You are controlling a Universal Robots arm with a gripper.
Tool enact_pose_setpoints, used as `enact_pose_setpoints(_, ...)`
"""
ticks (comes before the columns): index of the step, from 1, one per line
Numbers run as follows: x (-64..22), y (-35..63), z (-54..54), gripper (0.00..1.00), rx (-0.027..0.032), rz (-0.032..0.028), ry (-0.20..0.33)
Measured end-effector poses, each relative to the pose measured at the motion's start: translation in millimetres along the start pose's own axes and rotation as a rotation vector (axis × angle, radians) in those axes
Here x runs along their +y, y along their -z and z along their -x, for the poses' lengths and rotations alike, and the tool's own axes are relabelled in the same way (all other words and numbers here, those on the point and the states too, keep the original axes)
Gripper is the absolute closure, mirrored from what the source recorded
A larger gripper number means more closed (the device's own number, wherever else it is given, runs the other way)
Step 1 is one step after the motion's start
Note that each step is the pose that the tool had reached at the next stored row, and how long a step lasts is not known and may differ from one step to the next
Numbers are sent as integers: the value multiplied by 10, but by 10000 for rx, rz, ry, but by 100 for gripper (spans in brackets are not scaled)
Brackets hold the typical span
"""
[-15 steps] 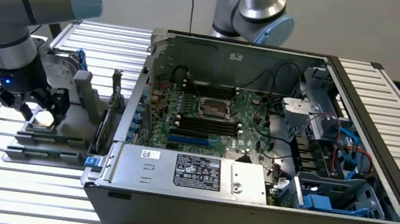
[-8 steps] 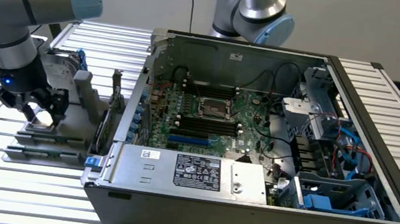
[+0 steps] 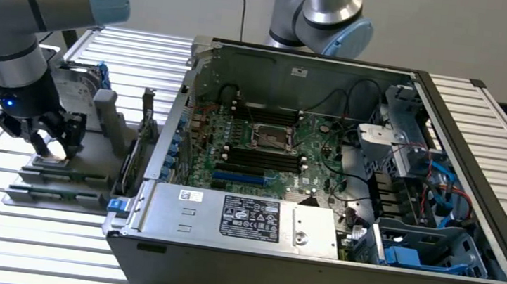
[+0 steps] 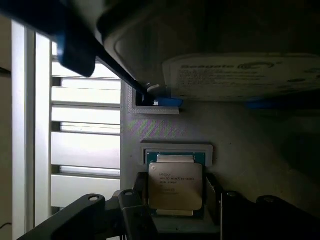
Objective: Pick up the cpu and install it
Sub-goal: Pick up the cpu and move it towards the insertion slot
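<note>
Fingers (image 4: 131, 207) first: you have them set narrow, one on each side of the cpu (image 4: 175, 185) and close by two opposite edges. I read them as closed on it. The gripper (image 3: 53, 141) hangs low over the fixture (image 3: 41, 194) at the exterior view's left, just beside the case (image 3: 267, 279).

The cpu lies flat in a shallow pocket of that fixture, metal lid up, with its green board showing as a thin rim around the lid. It has not been lifted. Treat it as light, thin and stiff. It probably weighs next to nothing, but the lid looks smooth, and the underside is likely easy to damage. Keep hold on the board's opposite edges, square and level, so the chip can't tip or pivot between the pads. A gentle squeeze should be enough.

Just beyond the chip the drive (image 4: 240, 75) stands upright on the same fixture, held by blue brackets — near enough that you should watch it.

Farther off, inside the open case, the socket (image 3: 267, 138) sits in the middle of the motherboard (image 3: 312, 166), well apart from the gripper. The install is not done.
</note>
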State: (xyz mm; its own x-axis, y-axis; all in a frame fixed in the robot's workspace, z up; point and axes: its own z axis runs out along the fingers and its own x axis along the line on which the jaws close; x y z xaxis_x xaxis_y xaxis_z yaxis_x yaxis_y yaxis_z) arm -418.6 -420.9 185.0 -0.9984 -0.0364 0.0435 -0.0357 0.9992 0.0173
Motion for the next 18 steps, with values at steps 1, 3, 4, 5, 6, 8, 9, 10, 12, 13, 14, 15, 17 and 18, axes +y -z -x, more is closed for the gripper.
enact_pose_setpoints(1,0,0,0,45,0,0,0)
enact_pose_setpoints(3,0,0,0,45,0,0,-1)
enact_pose_setpoints(4,0,0,0,45,-1,1,0)
enact_pose_setpoints(5,0,0,0,45,0,1,0)
enact_pose_setpoints(6,0,0,0,45,-1,1,0)
enact_pose_setpoints(8,1,8,0,45,-2,1,0)
enact_pose_setpoints(9,1,21,-1,45,-2,1,-1)
enact_pose_setpoints(10,1,43,-2,45,-1,1,-1)
enact_pose_setpoints(12,2,107,-5,45,0,0,0)
enact_pose_setpoints(13,3,146,-6,45,-2,1,0)
enact_pose_setpoints(14,4,191,-8,45,-2,2,-1)
enact_pose_setpoints(15,4,237,-11,45,1,0,-1)
enact_pose_setpoints(17,6,326,-13,45,-2,1,0)
enact_pose_setpoints(18,6,372,-11,45,1,0,0)
